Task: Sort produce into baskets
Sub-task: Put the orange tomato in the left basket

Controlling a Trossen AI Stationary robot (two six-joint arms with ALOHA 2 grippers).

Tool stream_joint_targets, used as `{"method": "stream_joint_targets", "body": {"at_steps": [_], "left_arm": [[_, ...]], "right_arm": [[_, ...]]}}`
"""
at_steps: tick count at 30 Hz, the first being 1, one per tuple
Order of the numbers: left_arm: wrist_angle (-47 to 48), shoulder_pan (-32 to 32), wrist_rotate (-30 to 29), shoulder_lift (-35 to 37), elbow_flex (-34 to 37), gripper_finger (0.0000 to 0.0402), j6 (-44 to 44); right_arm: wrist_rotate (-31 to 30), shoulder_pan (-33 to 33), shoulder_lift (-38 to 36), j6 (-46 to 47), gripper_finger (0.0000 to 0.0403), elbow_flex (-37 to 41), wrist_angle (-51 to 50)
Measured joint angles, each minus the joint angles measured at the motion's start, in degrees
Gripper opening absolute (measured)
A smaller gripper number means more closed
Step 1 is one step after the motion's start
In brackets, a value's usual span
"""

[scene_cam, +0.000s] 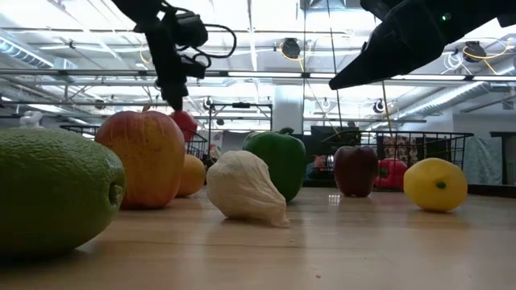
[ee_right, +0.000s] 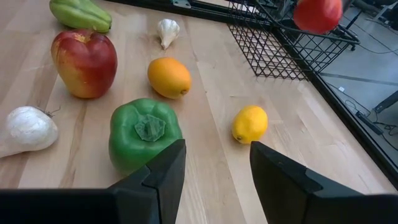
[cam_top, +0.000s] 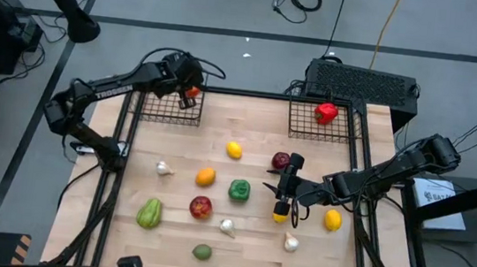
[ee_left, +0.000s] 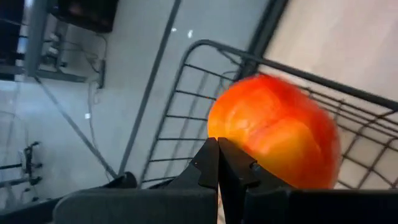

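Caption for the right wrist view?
Open right gripper hovers above green pepper and lemon on the wooden table.

White "TROSSEN" lettering on left arm (cam_top: 110,91); paper by right arm has print, illegible.

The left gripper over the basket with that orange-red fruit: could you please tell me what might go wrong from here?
1. The left gripper hangs above the left basket, near its edge; the orange-red fruit could bounce out or hit the rim.
2. The right gripper is open, with a green pepper and a lemon ahead of it; lowering between them may nudge one away.
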State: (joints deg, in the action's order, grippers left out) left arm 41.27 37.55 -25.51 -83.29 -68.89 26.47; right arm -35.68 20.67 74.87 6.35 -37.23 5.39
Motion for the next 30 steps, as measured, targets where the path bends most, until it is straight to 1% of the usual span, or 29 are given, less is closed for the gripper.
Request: {"method": "stream_joint_targets", "body": {"at_steps": [7, 16, 24, 30], "left_arm": [[-2.2, 0.8, 1.0, -1.9, 2.5, 0.0000, 1.0], [-6.2, 1.1, 1.2, -9.1, 2.6, 0.0000, 2.7], [-9.0, 2.0, -0.4, -14.1, 2.7, 0.0014, 3.0], [-9.6, 2.3, -0.3, -14.9, 2.6, 0.0016, 2.9]], "right_arm": [[0.0, 0.0, 0.0, 0.0, 0.0171, 0.0, 0.0], [0.0, 0.0, 0.0, 0.0, 0.0171, 0.0, 0.0], [0.0, 0.0, 0.0, 0.0, 0.0171, 0.0, 0.0], [0.0, 0.0, 0.0, -0.2, 0.0171, 0.0, 0.0]]}}
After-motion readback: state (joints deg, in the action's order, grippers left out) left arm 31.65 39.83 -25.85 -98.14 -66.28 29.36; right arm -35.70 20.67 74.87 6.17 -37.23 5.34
